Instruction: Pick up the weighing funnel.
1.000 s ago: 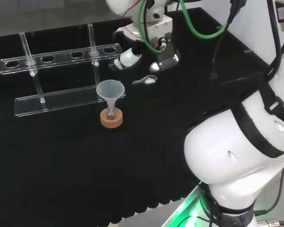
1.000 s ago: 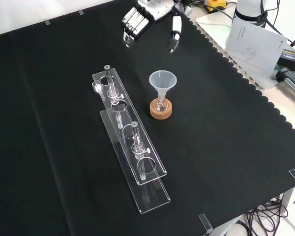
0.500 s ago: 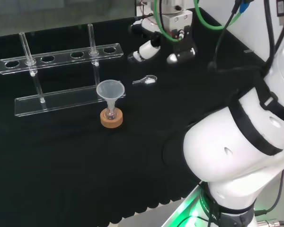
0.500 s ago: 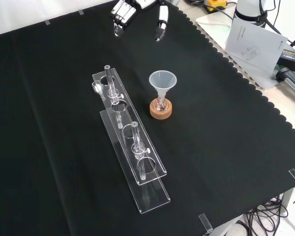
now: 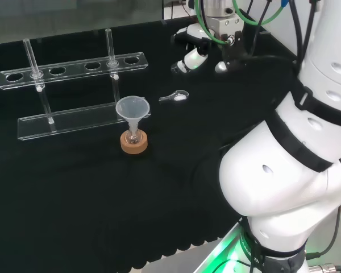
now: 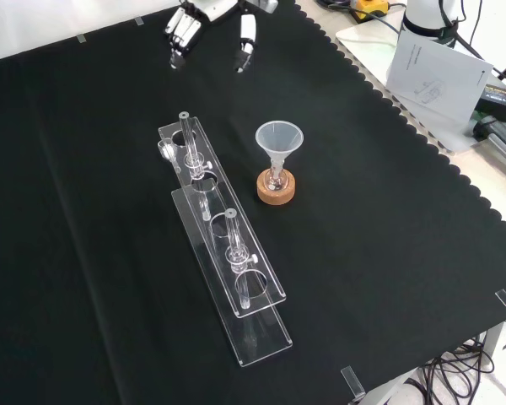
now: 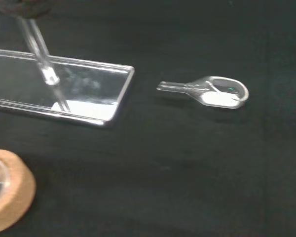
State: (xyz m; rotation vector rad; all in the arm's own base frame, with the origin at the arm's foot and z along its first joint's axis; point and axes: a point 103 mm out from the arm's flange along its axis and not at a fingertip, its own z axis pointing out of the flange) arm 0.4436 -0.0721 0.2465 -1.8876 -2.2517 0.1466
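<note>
Weighing funnel (image 5: 175, 97) on cloth (image 5: 74, 187), apart from hand (image 5: 192, 57).

nothing here reads clearly to me; the white sheet (image 6: 438, 72) off to the side carries print too small to make out

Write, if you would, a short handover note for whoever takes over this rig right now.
Hand: open and holding nothing. In the head view it is up and to the right of the weighing funnel and does not touch it.
Weighing funnel: lies flat on the black cloth, just off the end of the clear rack.
Funnel: upright in its flask on the cork ring.
Done: nothing grasped.
Left: bring the hand down over the weighing funnel, close on it and lift.
</note>
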